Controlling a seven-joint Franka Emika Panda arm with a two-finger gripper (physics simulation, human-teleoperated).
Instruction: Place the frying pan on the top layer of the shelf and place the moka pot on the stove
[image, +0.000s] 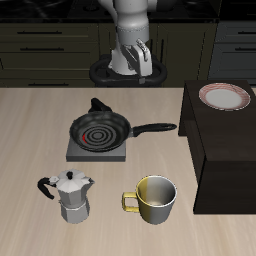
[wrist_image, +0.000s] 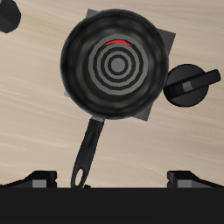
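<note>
Above the pan (image: 98, 130) on the stove (image: 76, 153), the tool (image: 138, 55) hangs open, pointing down; pale wood bench (image: 30, 120), dark cabinets (image: 50, 45) behind.

A: What does the arm look like?

B: A glossy white, rounded robot arm (image: 130, 28) built of smooth, bulging segments, with darker grey bands where 1 segment meets the next. It rises from a round black base ring (image: 128, 72).

A: And the end of it?

B: A pale grey-white hand (image: 137, 55) with a narrow dark slot down its face. In the wrist view only 2 black, blocky fingertips (wrist_image: 39, 178) show, each with a lighter grey facet on its lower part, above a flat black band.

A: Any cables, screws or markings?

B: Too small to tell.
</note>
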